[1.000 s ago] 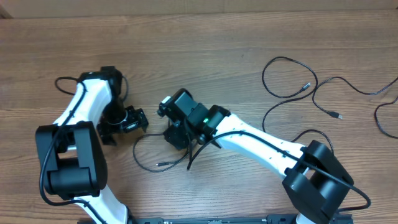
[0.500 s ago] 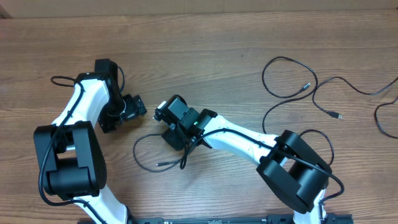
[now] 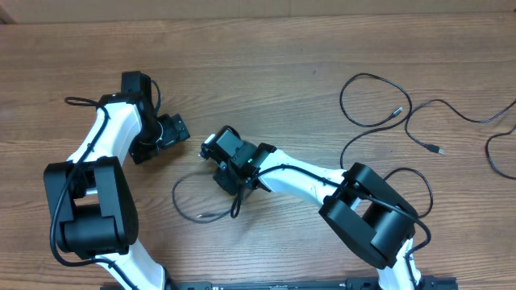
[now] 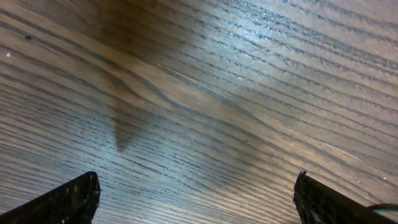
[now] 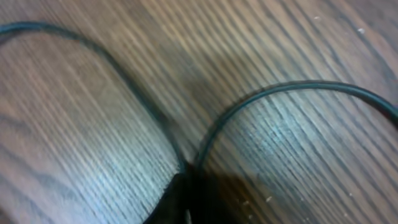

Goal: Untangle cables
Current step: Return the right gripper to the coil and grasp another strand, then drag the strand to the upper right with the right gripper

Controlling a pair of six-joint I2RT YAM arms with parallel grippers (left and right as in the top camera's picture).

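The left arm (image 3: 105, 137) and right arm (image 3: 302, 179) each have smooth white links between blocky black joint housings; a thin black wire runs along each white link. The left gripper (image 4: 196, 200) ends in matte black, wedge-shaped fingertips (image 4: 62, 200).

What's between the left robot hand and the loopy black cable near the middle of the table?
Only bare wooden table, seen in the overhead view: nothing lies between the left gripper and the cable loop.

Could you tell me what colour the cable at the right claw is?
Black cable; clearest in the right wrist view.
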